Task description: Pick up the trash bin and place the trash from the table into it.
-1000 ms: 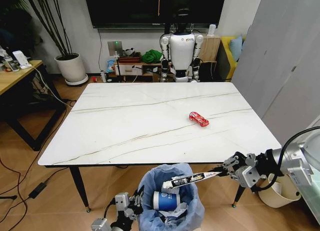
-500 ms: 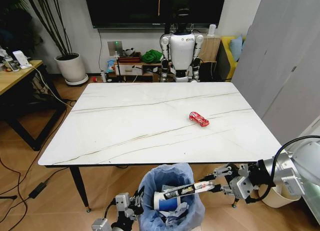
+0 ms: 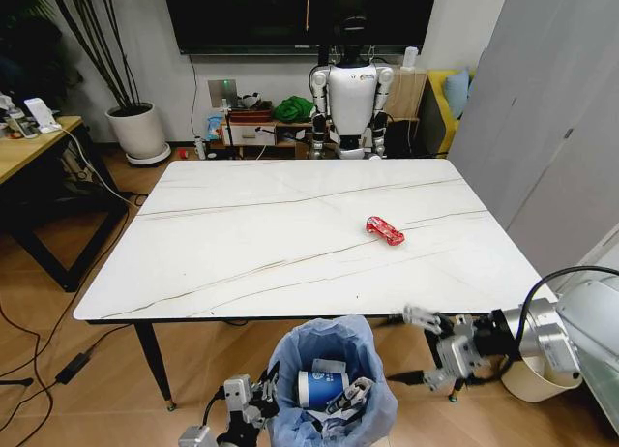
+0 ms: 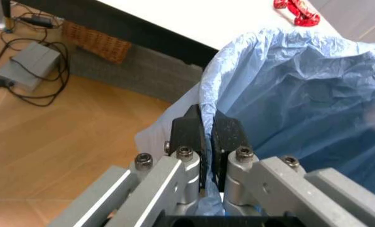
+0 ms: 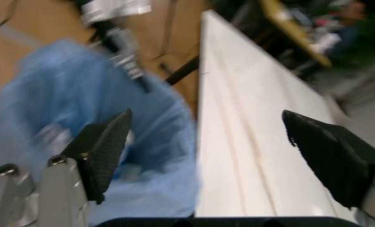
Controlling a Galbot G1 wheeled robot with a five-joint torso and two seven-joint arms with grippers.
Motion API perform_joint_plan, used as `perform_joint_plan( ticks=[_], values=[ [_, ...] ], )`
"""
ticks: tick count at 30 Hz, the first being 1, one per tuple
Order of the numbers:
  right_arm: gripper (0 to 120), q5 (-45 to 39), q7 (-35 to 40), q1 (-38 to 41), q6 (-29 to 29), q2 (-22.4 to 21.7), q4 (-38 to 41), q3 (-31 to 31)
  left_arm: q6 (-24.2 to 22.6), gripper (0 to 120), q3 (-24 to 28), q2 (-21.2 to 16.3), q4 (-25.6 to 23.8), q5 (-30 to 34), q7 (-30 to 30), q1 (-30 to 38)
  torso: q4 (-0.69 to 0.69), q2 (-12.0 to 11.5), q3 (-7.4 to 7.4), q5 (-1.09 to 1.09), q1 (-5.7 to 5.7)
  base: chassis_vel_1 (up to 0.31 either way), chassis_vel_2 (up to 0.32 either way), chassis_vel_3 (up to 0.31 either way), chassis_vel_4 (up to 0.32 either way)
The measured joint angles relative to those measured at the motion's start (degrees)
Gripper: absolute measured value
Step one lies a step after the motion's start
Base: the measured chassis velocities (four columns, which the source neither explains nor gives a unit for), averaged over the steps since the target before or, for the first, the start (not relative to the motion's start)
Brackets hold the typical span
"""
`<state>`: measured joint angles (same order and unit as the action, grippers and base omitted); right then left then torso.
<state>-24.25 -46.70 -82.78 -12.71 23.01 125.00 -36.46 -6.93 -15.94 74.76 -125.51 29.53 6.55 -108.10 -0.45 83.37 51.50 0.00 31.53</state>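
— What's on the left?

— The left gripper [image 3: 259,401], well above the floor, is pinched tight on the frilly rim of the trash bin [image 3: 329,342], just in front of the table [image 3: 242,244].

— And inside the bin?

— A blue-and-white paper cup [image 3: 316,389] and a black-and-white sachet [image 3: 348,397].

— Further right?

— A red wrapper [image 3: 384,230] lies on the table. The right gripper [image 3: 418,348] hangs beside the bin below the table edge, fingers spread wide and empty.
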Motion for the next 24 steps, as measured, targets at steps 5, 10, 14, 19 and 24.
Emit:
perform_joint_plan(
  ticks=[5,10,14,19,24],
  values=[
    [100,-7.5,14.1,3.6,1.7,2.5,-4.2,6.3,0.5,0,-1.7,-0.2,-1.4,-0.5,-0.5,-2.3,0.01,0.0,0.0,0.02,0.0,0.0,0.0,0.0,0.0],
    [100,-13.6,26.6,8.7,1.7,3.8,-10.0,11.8,0.7,0,-3.6,-0.4,-3.1,-0.6,-0.7,-3.9,-0.01,0.0,0.01,0.0,0.0,0.0,0.0,0.0,0.0],
    [100,-17.1,31.1,14.5,5.0,5.3,-13.8,16.7,0.8,0,-4.4,-0.4,-3.6,-1.1,-0.8,-5.0,0.01,0.0,0.01,0.01,0.0,0.0,0.0,0.0,0.0],
    [100,-20.0,35.0,17.0,9.0,7.8,-17.7,18.6,0.7,0,-4.9,-2.3,-3.7,-0.7,-0.8,-5.2,-0.01,0.0,0.01,0.0,0.0,0.0,0.0,0.0,0.0],
    [100,-22.2,36.9,19.4,11.1,8.2,-22.0,20.7,0.3,0,-6.0,-3.8,-4.4,0.3,-0.6,-5.4,-0.01,0.0,0.0,-0.01,-0.01,0.0,0.0,0.0,0.0]
  ],
)
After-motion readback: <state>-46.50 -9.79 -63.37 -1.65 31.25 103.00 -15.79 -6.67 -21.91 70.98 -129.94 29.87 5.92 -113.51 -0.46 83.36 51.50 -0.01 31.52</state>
